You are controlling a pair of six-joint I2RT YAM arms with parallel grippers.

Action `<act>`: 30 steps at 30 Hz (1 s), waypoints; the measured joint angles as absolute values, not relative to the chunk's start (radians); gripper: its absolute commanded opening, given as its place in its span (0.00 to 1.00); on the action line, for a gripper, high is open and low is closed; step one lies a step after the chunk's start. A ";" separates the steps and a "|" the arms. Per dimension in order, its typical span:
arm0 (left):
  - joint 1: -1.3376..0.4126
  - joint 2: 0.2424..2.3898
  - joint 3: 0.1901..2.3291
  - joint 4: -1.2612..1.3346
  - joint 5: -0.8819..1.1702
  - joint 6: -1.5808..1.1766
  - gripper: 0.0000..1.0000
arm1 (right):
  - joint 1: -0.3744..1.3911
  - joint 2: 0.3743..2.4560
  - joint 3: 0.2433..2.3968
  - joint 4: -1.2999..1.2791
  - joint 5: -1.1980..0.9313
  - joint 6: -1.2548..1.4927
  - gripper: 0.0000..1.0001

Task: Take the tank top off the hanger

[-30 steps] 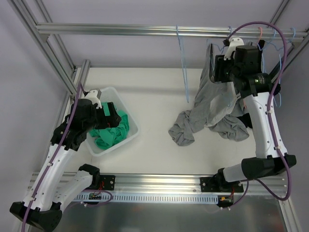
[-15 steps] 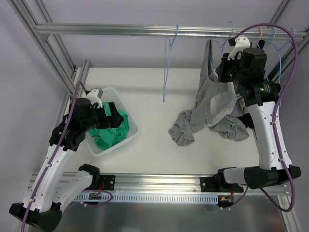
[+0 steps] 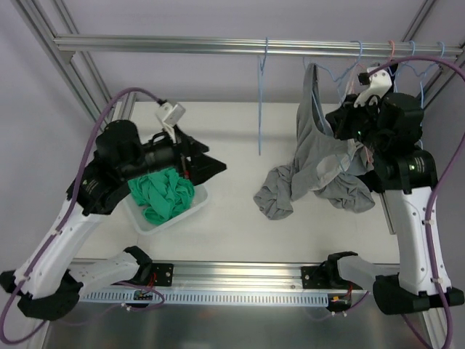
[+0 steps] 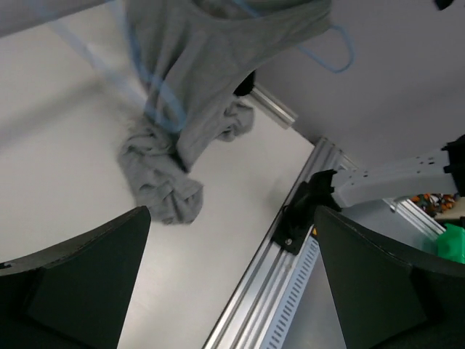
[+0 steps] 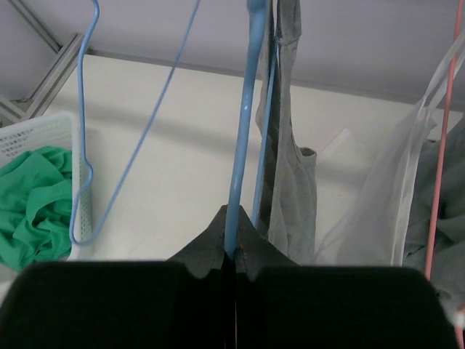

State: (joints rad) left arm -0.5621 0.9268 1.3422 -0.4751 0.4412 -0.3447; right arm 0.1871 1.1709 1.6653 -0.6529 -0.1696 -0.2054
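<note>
0% done by the look of it: clamping R gripper point(image 5: 233, 249) shut on blue hanger point(image 5: 240, 145), holding L gripper point(image 3: 212, 161) open & empty above white basket point(image 3: 143, 220), leaving gray tank top point(image 3: 320, 138) hanging on it, trailing onto table point(image 3: 232, 131).

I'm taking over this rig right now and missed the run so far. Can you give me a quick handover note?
Left gripper: open and empty, held above the table beside the white bin, pointing toward the tank top.
Right gripper: shut on the blue hanger, right next to the hanging fabric.
Tank top: grey, its upper part is still up on the hanger near the rail, and its lower end is piled on the table.
Done: the hanger is gripped.
Left: grab the tank top with the free left gripper and pull it off the hanger.
</note>
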 measured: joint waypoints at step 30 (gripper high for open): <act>-1.015 1.821 2.031 -0.208 0.094 -0.167 0.00 | 0.187 0.551 1.487 -0.963 -0.375 -0.060 0.00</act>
State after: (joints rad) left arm -1.0153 1.8210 2.0312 -0.2081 0.0940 -0.1669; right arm 0.1871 0.5514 1.4872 -0.9630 -0.3752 -0.0601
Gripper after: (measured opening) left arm 0.046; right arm 0.021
